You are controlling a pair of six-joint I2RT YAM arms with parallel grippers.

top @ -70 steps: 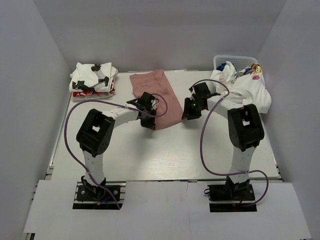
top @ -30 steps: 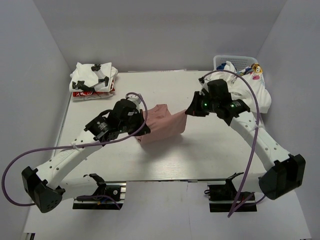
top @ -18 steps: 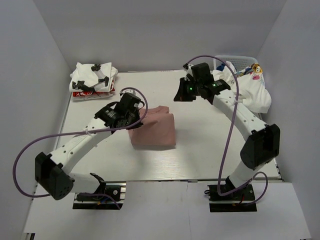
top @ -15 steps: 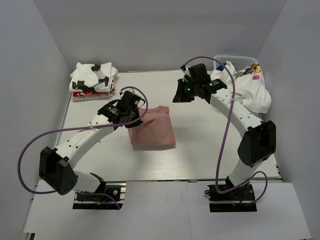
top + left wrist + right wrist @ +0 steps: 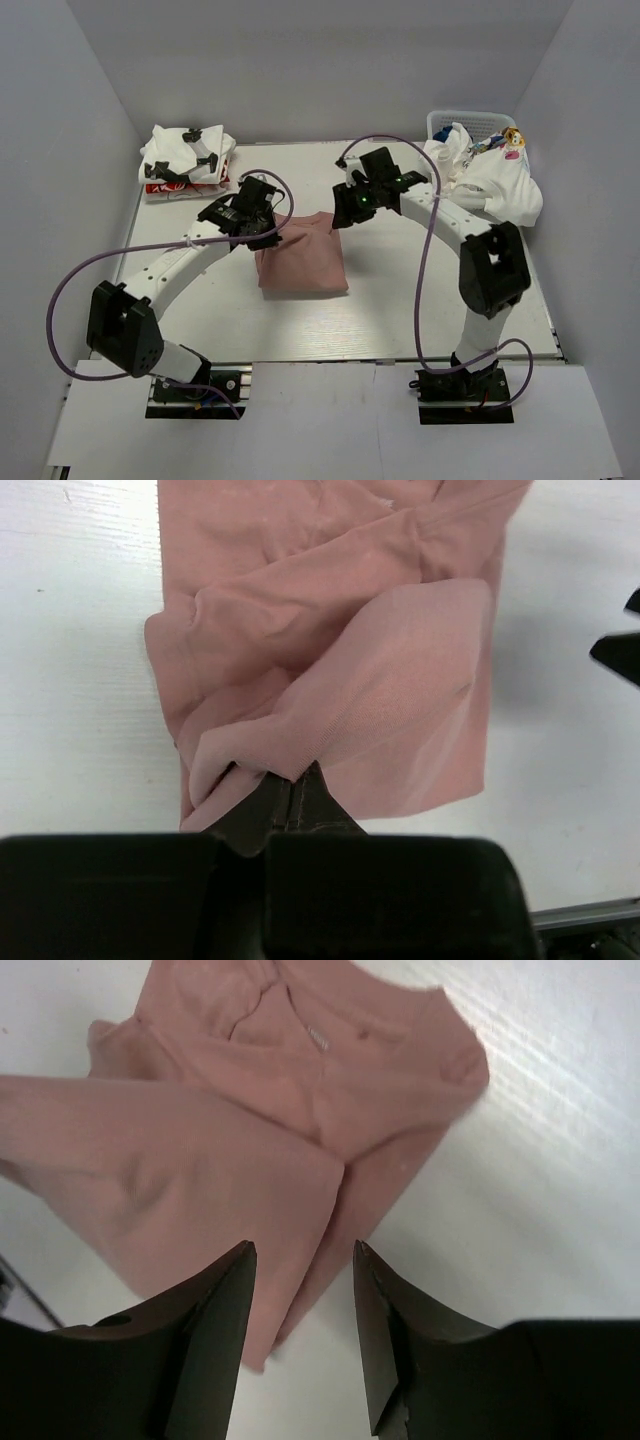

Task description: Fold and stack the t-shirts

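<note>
Left gripper pinches a fold of the dusty-pink cotton t-shirt. Right gripper hangs spread apart over it.

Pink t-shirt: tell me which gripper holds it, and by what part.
The left gripper is shut on a bunched fold at the pink t-shirt edge. The right gripper is open, holding nothing.

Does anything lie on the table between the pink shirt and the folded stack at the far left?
Nothing visible does. Only the left gripper, shut on the edge of the pink shirt, is on the side toward the stack.
</note>
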